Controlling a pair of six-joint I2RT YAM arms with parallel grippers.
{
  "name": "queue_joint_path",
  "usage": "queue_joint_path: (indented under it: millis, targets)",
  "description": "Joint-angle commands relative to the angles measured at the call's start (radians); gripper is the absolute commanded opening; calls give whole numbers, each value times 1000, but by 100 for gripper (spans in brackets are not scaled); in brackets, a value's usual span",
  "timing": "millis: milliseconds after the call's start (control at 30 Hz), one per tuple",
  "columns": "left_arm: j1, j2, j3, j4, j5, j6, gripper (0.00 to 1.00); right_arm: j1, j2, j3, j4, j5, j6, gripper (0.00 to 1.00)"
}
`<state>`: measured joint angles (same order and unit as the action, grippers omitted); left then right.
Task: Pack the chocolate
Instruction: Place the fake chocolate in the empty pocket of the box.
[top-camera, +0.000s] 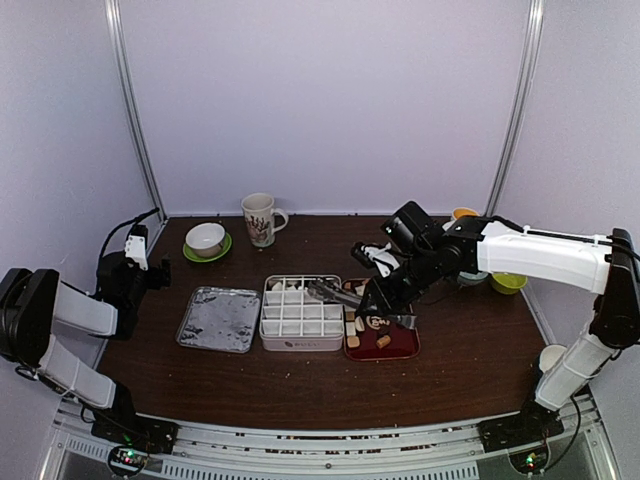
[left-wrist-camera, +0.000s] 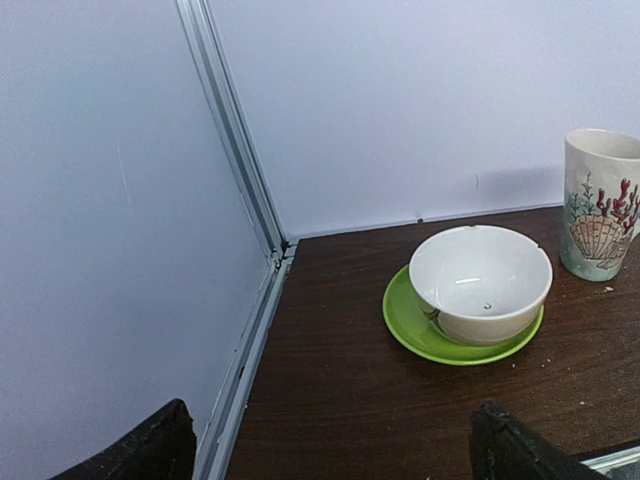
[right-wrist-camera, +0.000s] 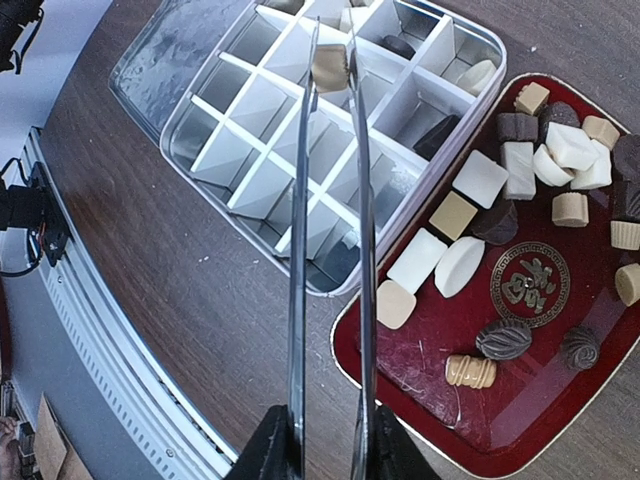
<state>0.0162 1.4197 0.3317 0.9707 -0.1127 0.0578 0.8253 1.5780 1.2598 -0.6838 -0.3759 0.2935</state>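
The dark wooden table (top-camera: 300, 385) carries a green saucer (top-camera: 188, 254) at rear left, with a shell-printed mug (top-camera: 260, 219) near it. At centre, from left to right, lie a flat metal lid (top-camera: 218, 319), a white divided box (top-camera: 300, 344) and a dark-red tray (top-camera: 402, 350), the last two edge to edge. A green bowl (top-camera: 508, 283) and a white cup (top-camera: 552, 357) stand at the right edge.

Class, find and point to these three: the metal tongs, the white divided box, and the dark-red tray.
metal tongs (right-wrist-camera: 297, 300): right wrist view, on one blade, midway along.
white divided box (right-wrist-camera: 262, 188): right wrist view, on an inner divider wall.
dark-red tray (right-wrist-camera: 430, 340): right wrist view, on bare red floor.
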Motion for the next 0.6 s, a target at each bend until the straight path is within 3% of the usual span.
queue_joint_path:
  millis: [0,567]
  targets:
    - [8,5,-5,49,7,-8,98,7,8,29,15,28,-8,28]
    - [8,5,-5,49,7,-8,98,7,-5,26,9,44,-8,32]
